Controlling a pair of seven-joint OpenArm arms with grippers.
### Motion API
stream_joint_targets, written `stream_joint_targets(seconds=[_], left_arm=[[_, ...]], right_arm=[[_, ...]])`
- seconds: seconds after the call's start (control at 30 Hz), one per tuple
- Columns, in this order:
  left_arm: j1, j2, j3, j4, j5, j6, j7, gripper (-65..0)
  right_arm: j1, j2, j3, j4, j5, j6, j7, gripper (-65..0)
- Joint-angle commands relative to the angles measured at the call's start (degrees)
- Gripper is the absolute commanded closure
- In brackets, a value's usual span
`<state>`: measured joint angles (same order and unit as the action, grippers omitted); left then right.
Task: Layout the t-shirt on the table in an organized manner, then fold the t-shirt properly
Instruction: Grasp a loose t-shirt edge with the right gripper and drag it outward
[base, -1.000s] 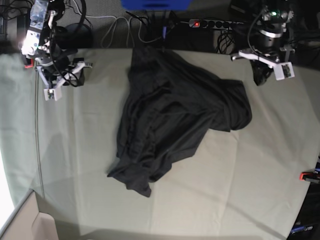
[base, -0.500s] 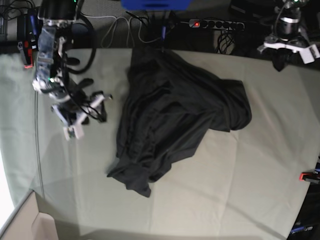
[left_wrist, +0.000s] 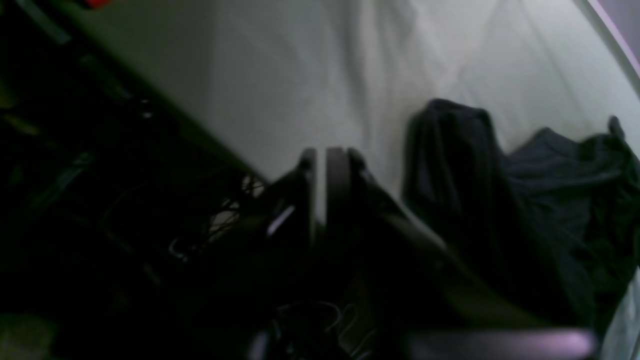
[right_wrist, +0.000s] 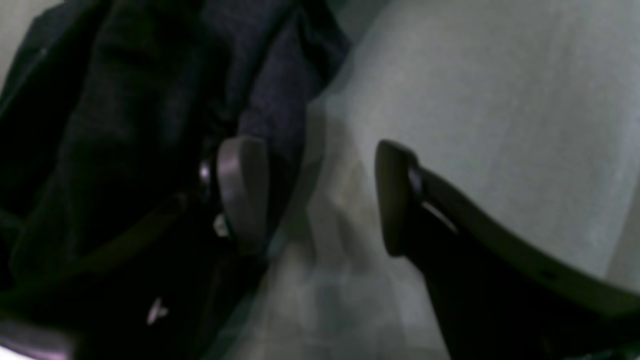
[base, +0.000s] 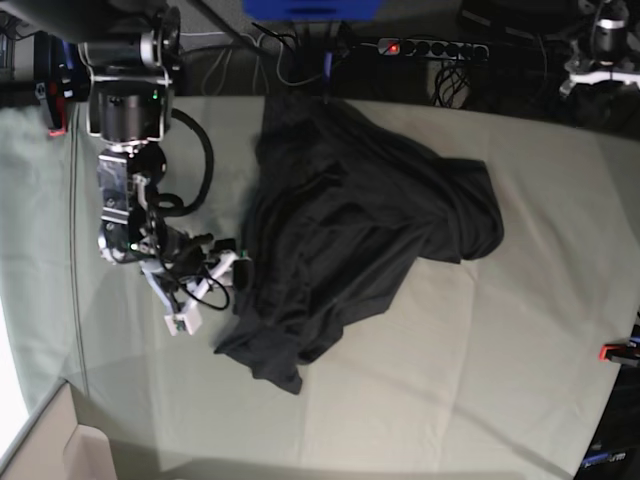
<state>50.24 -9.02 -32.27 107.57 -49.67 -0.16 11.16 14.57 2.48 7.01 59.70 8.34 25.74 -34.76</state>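
Two claws work here, and the nearer matters most. The right claw (right_wrist: 315, 200) hangs low over the table (base: 480, 380) with its fingers spread wide; one finger (right_wrist: 242, 190) sits at the dark hem of the t-shirt (base: 350, 240), the other over bare cloth. That straddle looks like a setup to pinch the shirt's near edge, so the heap can be pulled flat.

The t-shirt lies crumpled in the middle of the table, bunched and twisted, no print showing; laying out has hardly begun.

Farther off, the left claw (left_wrist: 320, 175) is held beyond the table's back edge, its fingers nearly pressed together with only a thin slit between them, pinching nothing.

Compared with a second ago, the right arm has swung from the far corner down to the shirt's side, while the left arm has drawn back toward the far corner. The shirt's shape is unchanged.
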Motion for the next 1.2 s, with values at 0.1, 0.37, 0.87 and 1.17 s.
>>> stream_joint_targets(seconds=[0.1,0.37,0.87,1.17], left_arm=[[1.3,1.9,-2.8,0.3,-2.0,-0.1,-1.2,-8.5],[1.0,5.0,-4.6,0.4,-1.7,-0.1,-1.2,-8.5],[0.4,5.3,-4.7,0.4,-1.9,-0.1,-1.3,-8.4],[-2.2,5.2,-4.3,0.9,-2.0,-0.1,-1.2,-8.5]], right_arm=[[1.3,-1.6,0.1,1.2,0.8,0.5,1.1,-34.4],[1.7,-2.7,0.0,0.9,0.8,0.6,1.1,-31.9],[1.7,3.0,0.5,1.5,0.8,0.6,3.5,0.0],[3.4,8.6,11.6,8.1,0.8,0.6,3.5,0.0]])
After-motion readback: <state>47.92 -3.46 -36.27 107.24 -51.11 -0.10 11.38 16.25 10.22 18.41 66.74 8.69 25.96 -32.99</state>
